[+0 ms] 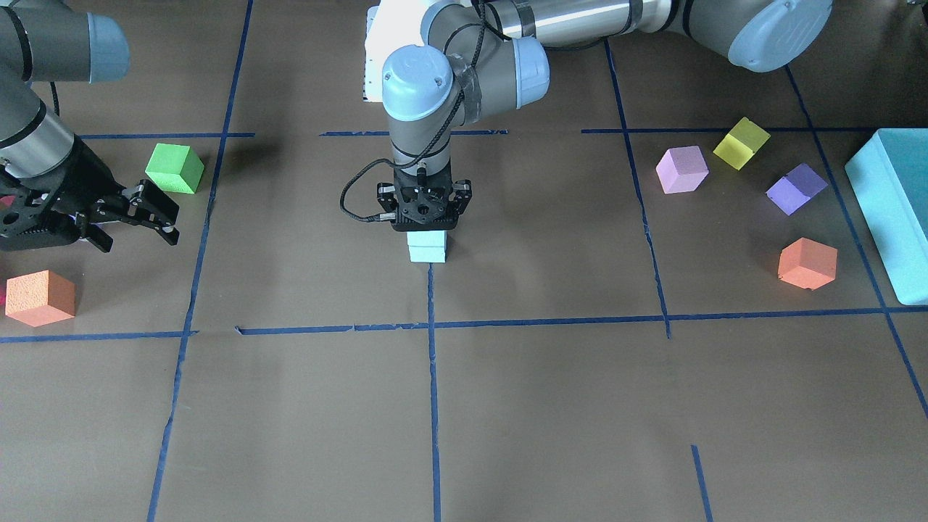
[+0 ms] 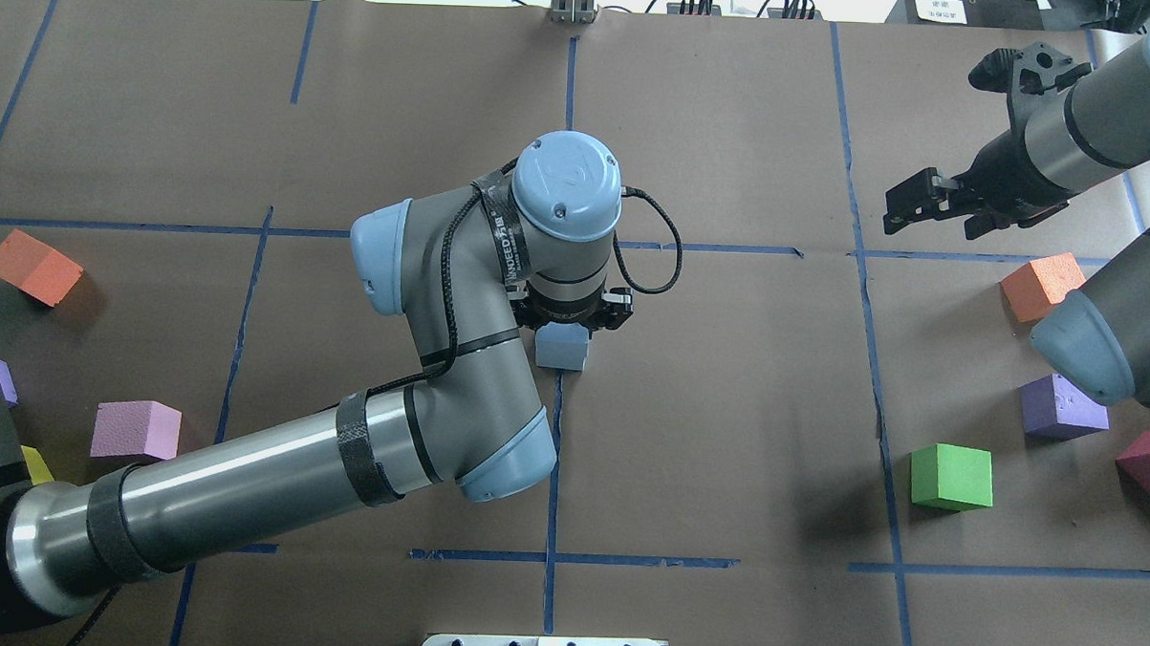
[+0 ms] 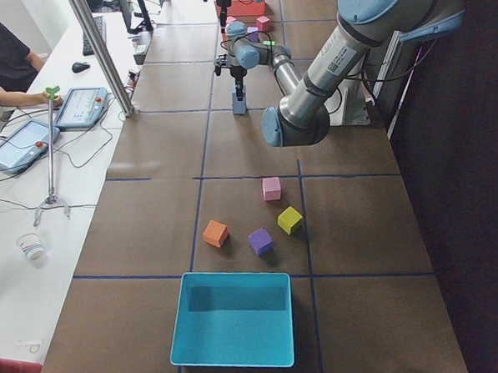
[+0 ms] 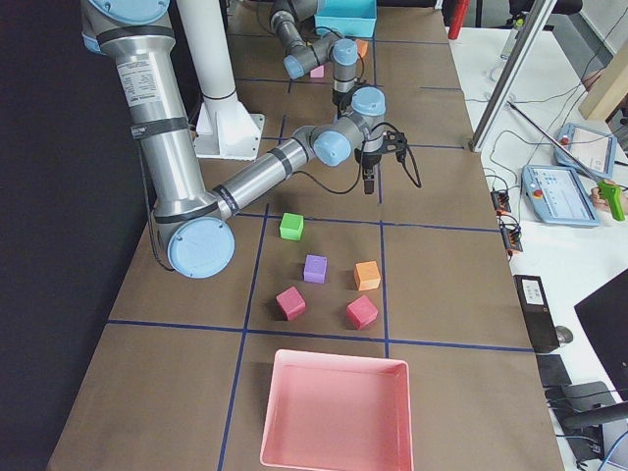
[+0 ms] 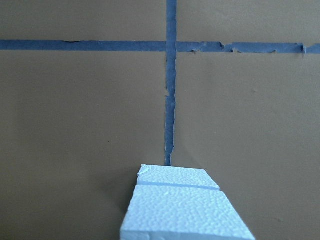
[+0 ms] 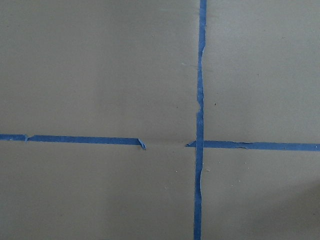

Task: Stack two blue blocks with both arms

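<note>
Loose foam cubes lay on both sides of the brown table (image 1: 551, 406), all well apart from the centre. A green cube (image 1: 174, 168) sat near the right gripper (image 1: 141, 232). A pink cube (image 1: 681, 169), yellow cube (image 1: 741, 143), purple cube (image 1: 796, 188) and orange cube (image 1: 807, 263) were grouped beside a teal box (image 1: 892, 210) at the robot's left end. A pink tray (image 4: 334, 412) sat at the opposite end. Every cube we could see lay on the table, outside both containers.

At the centre, at the end of a blue tape line (image 1: 433, 304), the upper blue block (image 1: 426, 238) sat square on the lower blue block (image 1: 426, 254).

The left arm (image 2: 244, 488) reached in and bent straight down. Its left gripper (image 1: 425, 217) was directly over the stack, and its fingers clasped the upper block. The right arm (image 1: 32, 141) hung far to the side, its fingers spread apart.
</note>
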### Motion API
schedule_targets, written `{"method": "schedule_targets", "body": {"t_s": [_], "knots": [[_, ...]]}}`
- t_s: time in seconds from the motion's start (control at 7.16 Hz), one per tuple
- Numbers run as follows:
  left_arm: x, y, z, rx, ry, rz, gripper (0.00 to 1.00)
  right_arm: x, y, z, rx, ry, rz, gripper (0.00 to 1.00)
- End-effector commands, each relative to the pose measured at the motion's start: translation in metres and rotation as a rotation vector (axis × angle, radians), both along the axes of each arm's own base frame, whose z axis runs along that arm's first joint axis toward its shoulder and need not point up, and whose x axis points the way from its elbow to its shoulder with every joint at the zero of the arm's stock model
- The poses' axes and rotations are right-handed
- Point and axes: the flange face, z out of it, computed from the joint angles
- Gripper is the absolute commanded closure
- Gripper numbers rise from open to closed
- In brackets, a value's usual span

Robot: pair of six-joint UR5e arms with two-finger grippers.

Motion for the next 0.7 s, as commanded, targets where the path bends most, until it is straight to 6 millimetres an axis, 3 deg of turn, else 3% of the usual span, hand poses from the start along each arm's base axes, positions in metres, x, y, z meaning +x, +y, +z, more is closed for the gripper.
{"method": "schedule_targets", "body": {"t_s": [0.0,0.14,0.28,0.42,0.56], "knots": [[0.0004,0.0003,0.0032,-0.001,-0.004,0.001,0.58,0.0004,-0.0004,0.0003,-0.001,0.0,0.001,0.0],[0.0004,0.0002,0.0032,0.001,-0.004,0.001,0.41,-0.0004,0.0,0.0003,-0.001,0.0,0.0,0.0],[-0.0003,0.0006,0.002,0.003,-0.002,0.001,0.11,-0.0004,0.0,0.0003,-0.001,0.0,0.0,0.0],[-0.0007,0.0008,0.0013,0.004,0.0,0.001,0.0,-0.0007,-0.0006,0.0018,-0.003,0.003,0.001,0.0],[-0.0039,0.0012,-0.0007,0.008,0.006,0.001,0.0,-0.0008,-0.0009,0.0025,-0.004,0.004,0.001,0.0]]}}
